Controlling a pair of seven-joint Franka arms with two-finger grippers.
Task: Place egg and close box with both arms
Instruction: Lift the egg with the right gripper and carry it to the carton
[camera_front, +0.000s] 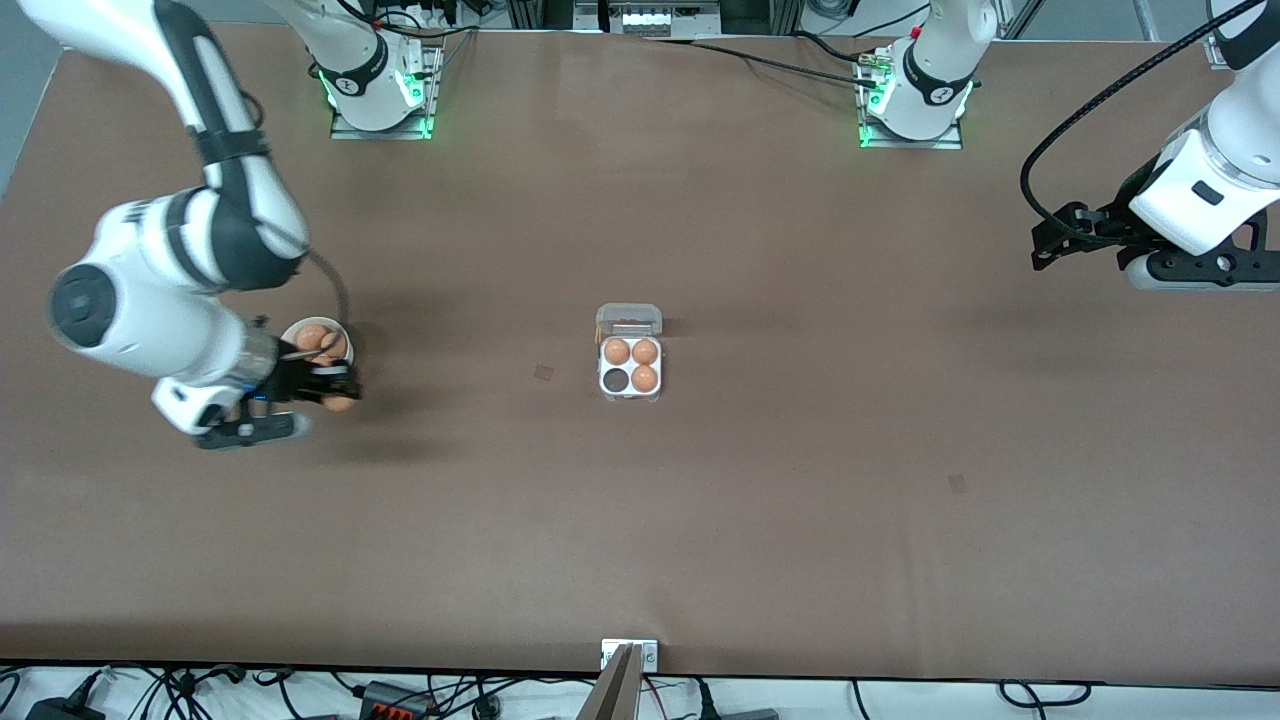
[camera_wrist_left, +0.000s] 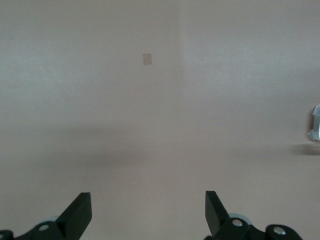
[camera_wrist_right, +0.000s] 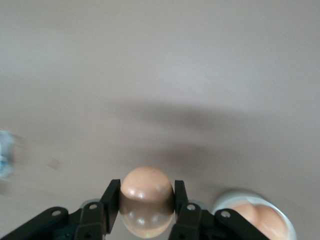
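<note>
Right gripper (camera_wrist_right: 147, 200) pinches egg (camera_wrist_right: 147, 200) beside bowl (camera_front: 300, 327); box (camera_front: 630, 366) lid up; left gripper (camera_wrist_left: 148, 215) spread, waiting over table (camera_front: 800, 450).

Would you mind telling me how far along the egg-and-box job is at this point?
Done: the box sits open with three eggs in it and one cell empty. In hand: the right end effector is shut on the egg, beside the white bowl of spare eggs. Left: carry the egg to the empty cell, then close the lid. The left end effector waits open over bare table.
</note>
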